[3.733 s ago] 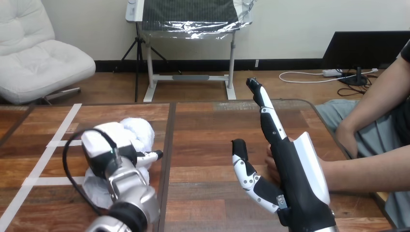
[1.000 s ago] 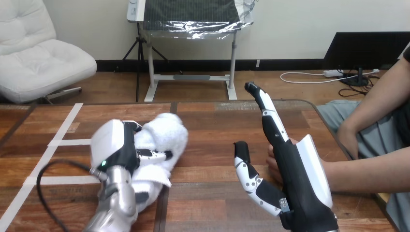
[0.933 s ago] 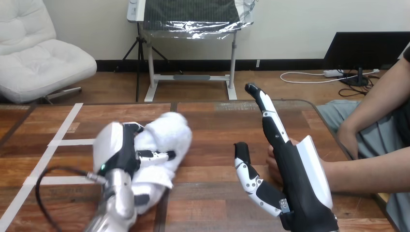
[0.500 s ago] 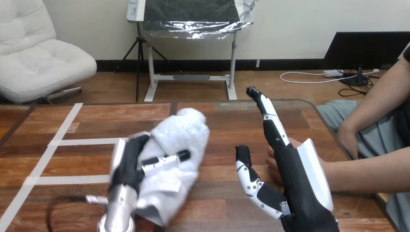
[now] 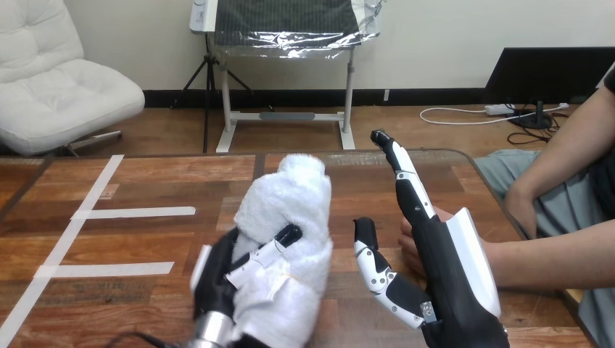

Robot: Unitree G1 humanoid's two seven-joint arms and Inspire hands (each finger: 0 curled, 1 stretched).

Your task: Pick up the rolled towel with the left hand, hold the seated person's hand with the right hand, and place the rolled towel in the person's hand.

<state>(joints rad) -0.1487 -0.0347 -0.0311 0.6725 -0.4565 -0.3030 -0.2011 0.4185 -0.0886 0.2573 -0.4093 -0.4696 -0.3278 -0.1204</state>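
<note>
Head view, nearest first: the left hand point(image 5: 217, 279) has its fingers curled round the rolled towel point(image 5: 286, 199), upright above the table point(image 5: 145, 181). Just beside it, the right hand point(image 5: 442, 268) has straight, unclenched fingers, and the person's hand point(image 5: 407, 243) sits just behind its palm.

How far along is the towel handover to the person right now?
Done: the left robot hand has its fingers curled round the rolled towel, which looks lifted off the table. In hand: the right robot hand stands open, fingers straight, beside the person's hand, not gripping it. Left: holding that hand and placing the towel in it.
</note>
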